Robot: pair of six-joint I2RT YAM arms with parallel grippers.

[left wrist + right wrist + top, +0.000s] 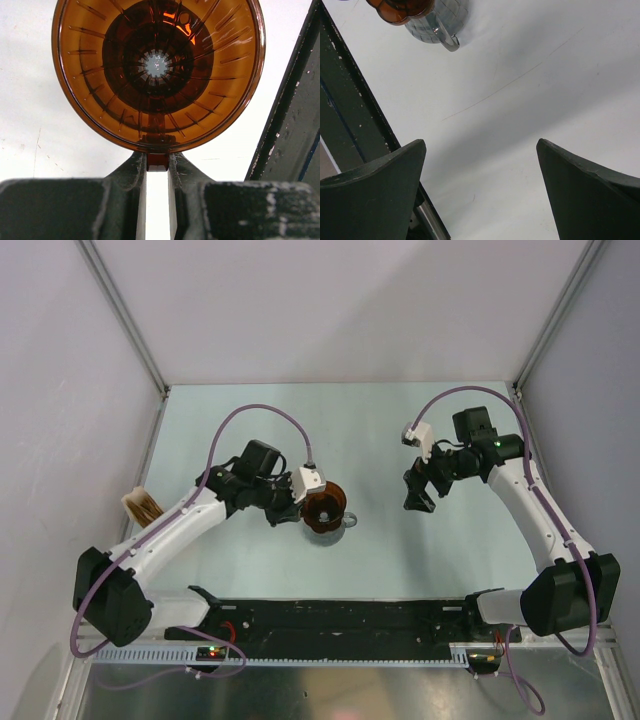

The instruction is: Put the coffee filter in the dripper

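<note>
The dripper [324, 506] is a reddish-brown translucent cone; it sits on a clear glass jug [338, 524] near the table's middle. In the left wrist view I look into its empty ribbed cone [210, 90] with the centre hole. My left gripper [293, 512] [157, 159] is shut on the dripper's small side handle [157, 161]. My right gripper [418, 498] [480, 145] is open and empty, above bare table to the right of the dripper. The dripper [397, 10] and jug [440, 25] show at the top left of the right wrist view. A stack of coffee filters is in view.
A small stack of tan paper coffee filters stands at the table's left edge beside my left arm. A black rail [340, 618] runs along the near edge; it also shows in the wrist views [295, 125] [345, 100]. Walls close the left, back and right.
</note>
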